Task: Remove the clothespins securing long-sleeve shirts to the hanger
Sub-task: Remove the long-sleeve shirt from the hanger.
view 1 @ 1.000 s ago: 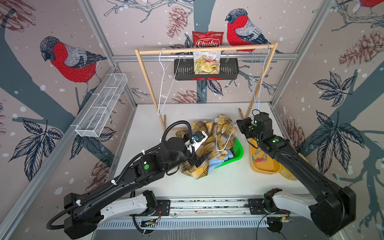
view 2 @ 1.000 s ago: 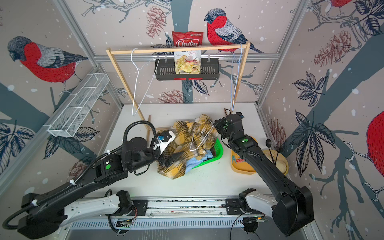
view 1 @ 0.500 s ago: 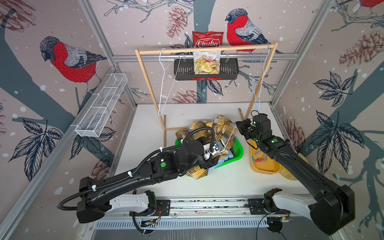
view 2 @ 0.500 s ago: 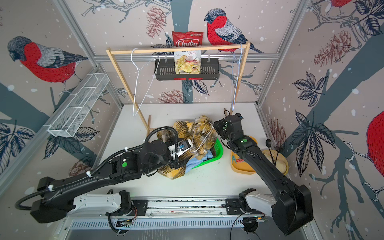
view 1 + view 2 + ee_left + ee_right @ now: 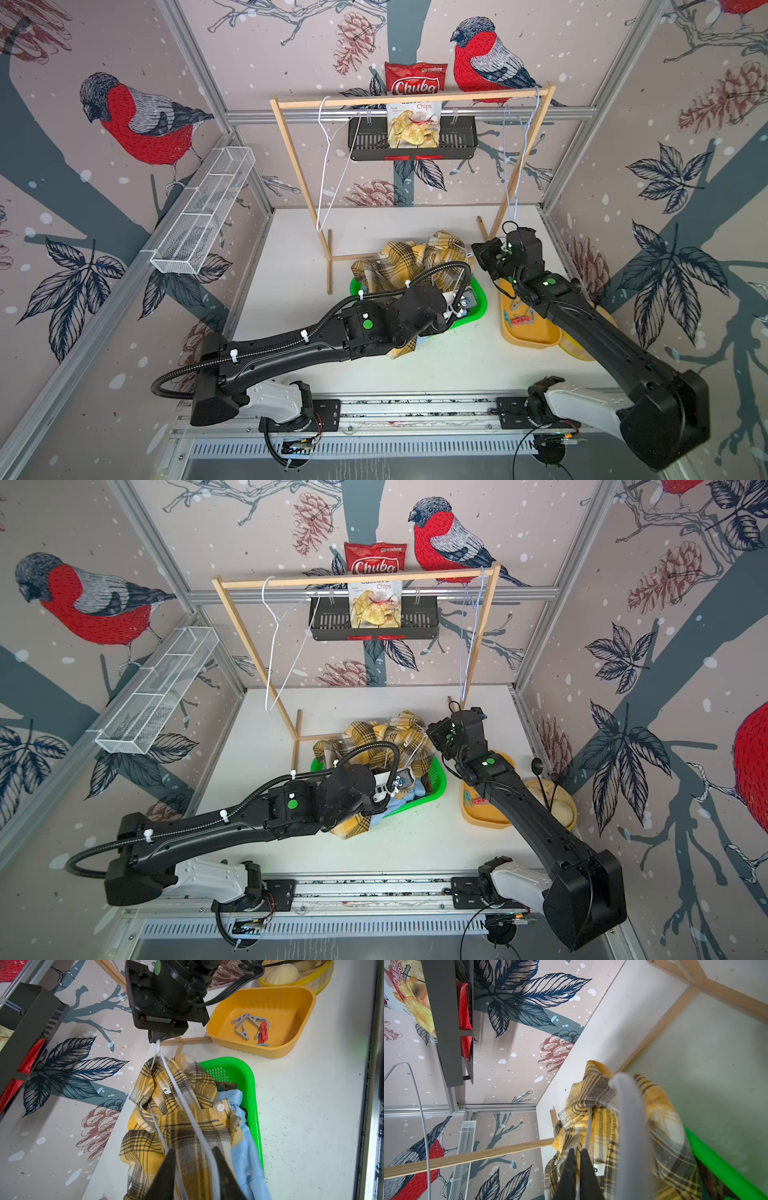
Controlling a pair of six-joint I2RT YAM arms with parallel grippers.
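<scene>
While the right gripper (image 5: 158, 1040) pinches the neck of the white hanger (image 5: 188, 1109), the mustard plaid shirt (image 5: 178, 1132) droops from it over the green basket (image 5: 252, 1084). The hanger wire and cloth run between the narrowed fingers of the left gripper (image 5: 194, 1149), though I cannot tell whether it grips them. Grey and red clothespins (image 5: 249, 1026) lie in the orange tray (image 5: 291, 1051).

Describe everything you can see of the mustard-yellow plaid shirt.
The mustard-yellow plaid shirt looks like soft woven flannel, checked with grey-brown and white bands. It has a collar with a small white label and a white button. It hangs crumpled on a white wire hanger, whose neck the right end effector pinches. Its folds spill into the green basket, against the light blue shirt. The left end effector straddles the hanger wire over its fabric.
</scene>
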